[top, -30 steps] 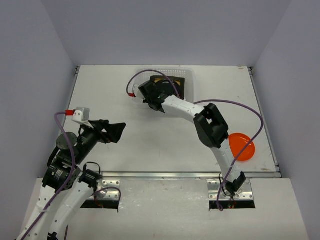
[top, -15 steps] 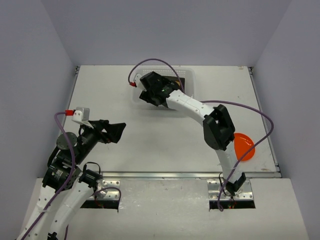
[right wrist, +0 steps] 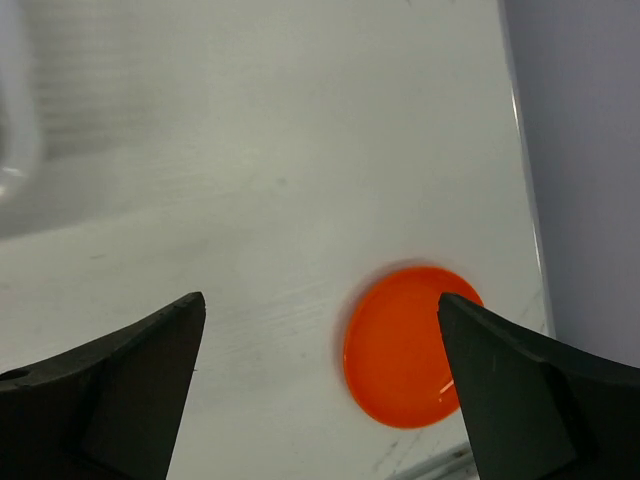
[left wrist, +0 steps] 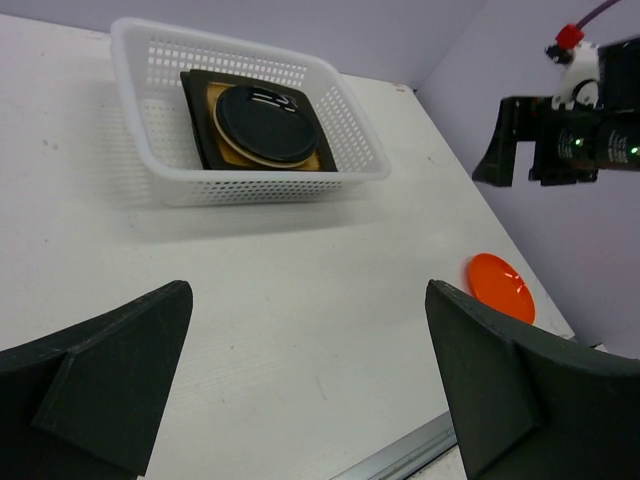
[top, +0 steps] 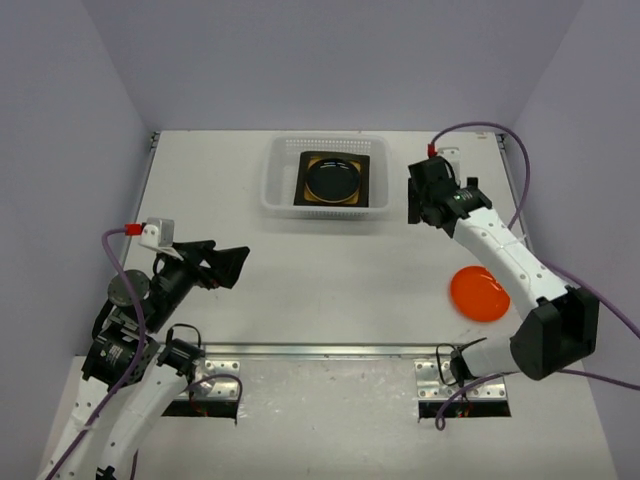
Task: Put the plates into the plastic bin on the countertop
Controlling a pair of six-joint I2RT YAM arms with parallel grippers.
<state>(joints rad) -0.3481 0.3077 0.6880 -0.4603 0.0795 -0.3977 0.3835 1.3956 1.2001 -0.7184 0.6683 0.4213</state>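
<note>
Item 1, plastic bin [top: 274, 182]: one. Translucent white, rectangular, slotted perforated walls, rounded rim. It stands at the far middle of the white surface [top: 300, 300].

Item 2, square plate [top: 366, 180]: one. Dark rim, amber centre. It lies flat on the bin floor and fills most of it.

Item 3, round black plate [top: 334, 178]: one. Glossy, smaller than the square plate. It sits on top of the square plate, inside its rim, with a ring of amber showing around it.

Item 4, round orange plate [top: 480, 293]: one. Plain, shiny, shallow. It lies alone on the surface near the right front, well apart from the bin.

Count: three plates, two in the bin, one outside.

Item 5, my left fingers [top: 238, 266]: spread wide, holding nothing, raised at the left front, facing the bin.

Item 6, my right fingers [top: 427, 212]: spread wide, holding nothing, raised just right of the bin. My right wrist view shows the orange plate between them, below.
</note>
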